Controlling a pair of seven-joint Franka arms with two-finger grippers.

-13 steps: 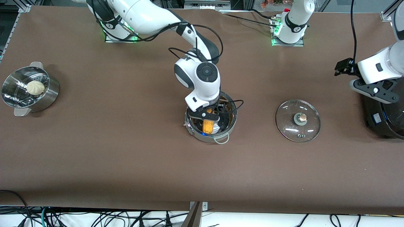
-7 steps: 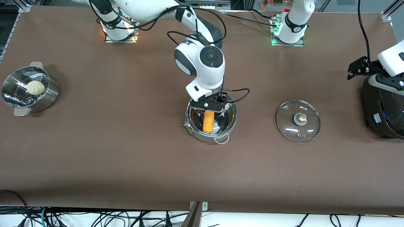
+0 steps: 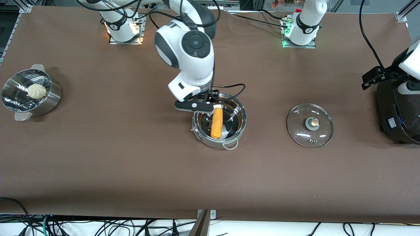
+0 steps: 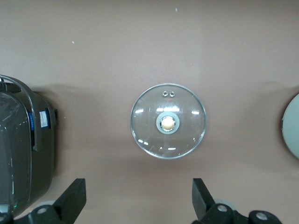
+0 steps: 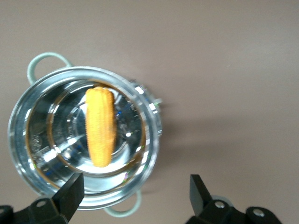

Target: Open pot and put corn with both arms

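The shiny steel pot [image 3: 242, 126] stands uncovered mid-table, with the yellow-orange corn [image 3: 216, 123] lying inside on its bottom. My right gripper [image 3: 196, 105] is open and empty, up in the air over the pot's rim on the side toward the right arm's end. In the right wrist view its fingers [image 5: 70, 193] stand wide apart, with the pot [image 5: 152, 121] and the corn [image 5: 100, 126] beneath. My left gripper [image 3: 403, 88] is open and empty, high over the table beside the black cooker. Its fingers [image 4: 74, 198] stand wide apart.
The glass lid [image 3: 310, 125] lies flat on the table beside the pot, toward the left arm's end, and shows in the left wrist view [image 4: 168, 122]. A large black cooker [image 3: 398, 111] stands at that end. A steamer pot [image 3: 52, 101] holding a pale bun [image 3: 36, 90] stands at the right arm's end.
My right gripper has let go of the corn, risen out of the pot and moved toward the right arm's end. The corn stays in the pot. The left arm shifted slightly toward the cooker.
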